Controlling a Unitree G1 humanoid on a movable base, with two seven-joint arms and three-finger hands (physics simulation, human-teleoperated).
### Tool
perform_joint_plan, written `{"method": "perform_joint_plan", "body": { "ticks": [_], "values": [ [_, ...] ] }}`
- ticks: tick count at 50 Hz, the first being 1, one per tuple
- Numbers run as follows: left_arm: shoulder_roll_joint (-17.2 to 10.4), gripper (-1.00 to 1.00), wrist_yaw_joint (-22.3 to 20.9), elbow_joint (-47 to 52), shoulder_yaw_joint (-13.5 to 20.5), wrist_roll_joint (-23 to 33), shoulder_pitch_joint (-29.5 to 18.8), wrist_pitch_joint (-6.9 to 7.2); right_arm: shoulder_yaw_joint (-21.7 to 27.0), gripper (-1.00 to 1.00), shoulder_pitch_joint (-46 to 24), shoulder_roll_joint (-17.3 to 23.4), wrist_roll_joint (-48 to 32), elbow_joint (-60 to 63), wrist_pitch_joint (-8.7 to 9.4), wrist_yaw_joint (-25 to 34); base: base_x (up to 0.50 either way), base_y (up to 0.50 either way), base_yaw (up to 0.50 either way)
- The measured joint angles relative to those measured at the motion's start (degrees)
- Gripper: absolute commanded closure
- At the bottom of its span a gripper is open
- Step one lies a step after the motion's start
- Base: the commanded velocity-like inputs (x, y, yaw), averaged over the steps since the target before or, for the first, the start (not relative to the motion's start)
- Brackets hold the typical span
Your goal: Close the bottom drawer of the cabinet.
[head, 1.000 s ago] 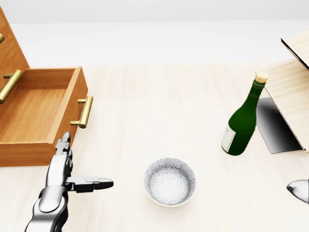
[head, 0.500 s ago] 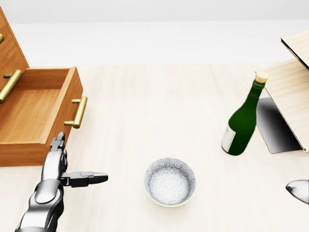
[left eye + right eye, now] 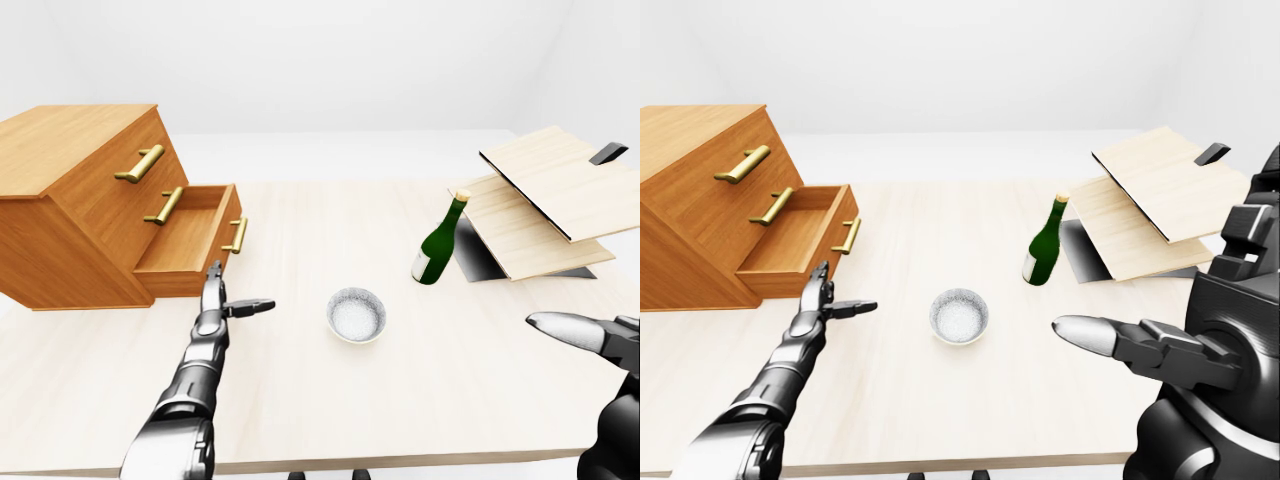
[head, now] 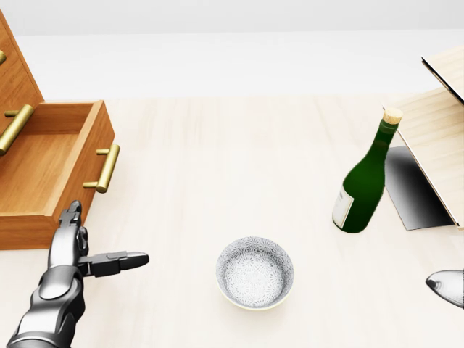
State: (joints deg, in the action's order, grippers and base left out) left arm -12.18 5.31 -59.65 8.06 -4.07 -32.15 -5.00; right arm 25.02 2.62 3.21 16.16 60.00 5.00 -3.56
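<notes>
The wooden cabinet (image 3: 70,190) stands at the left of the table. Its bottom drawer (image 4: 43,170) is pulled part way out, and the brass handle (image 4: 104,169) on its front panel faces right. My left hand (image 4: 101,235) is open just below the drawer's front corner. One finger (image 4: 71,216) points up against the front panel, and the thumb (image 4: 119,261) sticks out to the right. The drawer's inside looks bare. My right hand (image 3: 1110,340) hovers open at the lower right, far from the cabinet, with nothing in it.
A patterned bowl (image 4: 255,272) sits on the table (image 4: 217,159) to the right of my left hand. A green corked bottle (image 4: 365,177) stands further right. Behind it, light wooden boards (image 3: 535,200) lean on a dark stand.
The drawer has slid left into the cabinet by a short way, its handle with it. My left hand has followed it left and slightly up. The bottle and bowl have not moved.
</notes>
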Motion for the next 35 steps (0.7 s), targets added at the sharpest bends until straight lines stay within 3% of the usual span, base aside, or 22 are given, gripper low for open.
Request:
{"method": "perform_joint_plan", "body": {
  "ticks": [35],
  "values": [
    [-6.2,-1.00,6.1,-2.2,4.1,-10.2,-2.1,0.00,-0.3,-1.00,0.2,-0.1,-0.2,0.0,0.00,0.2,0.00,0.00,0.00]
  ]
}}
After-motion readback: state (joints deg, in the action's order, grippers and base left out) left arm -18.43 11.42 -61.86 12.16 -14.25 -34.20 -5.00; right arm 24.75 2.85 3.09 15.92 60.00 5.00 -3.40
